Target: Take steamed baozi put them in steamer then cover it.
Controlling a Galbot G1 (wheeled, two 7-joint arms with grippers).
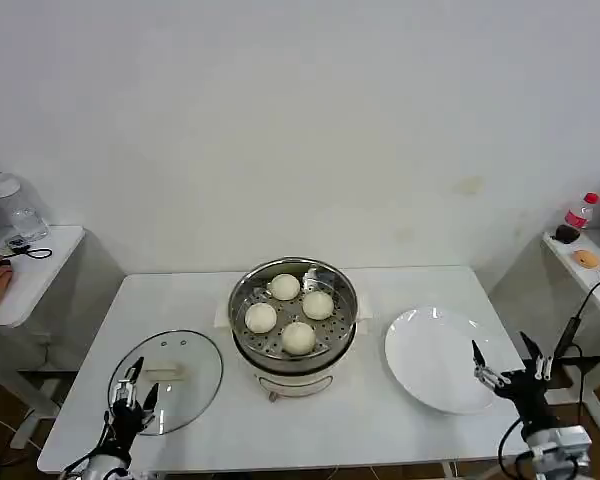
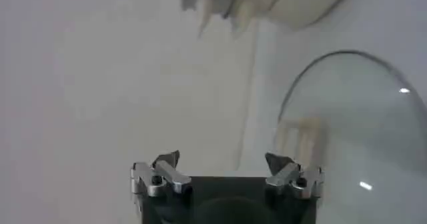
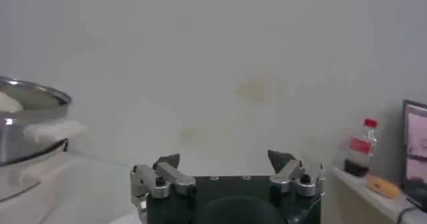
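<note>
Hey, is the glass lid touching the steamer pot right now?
Apart. In the head view the cover lies flat on the table, with bare tabletop between it and the steamer.

A white bench (image 1: pixel 180 300) stands against a plain off-white wall (image 1: pixel 300 120), which carries a faint yellowish stain (image 1: pixel 470 185) above the bench's right end. Left of the bench is a small white side table (image 1: pixel 35 275) holding a clear jar (image 1: pixel 10 205). Right of the bench, another white side table (image 1: pixel 590 280) carries a red-capped bottle (image 1: pixel 580 212). Lighting is even and soft.
</note>
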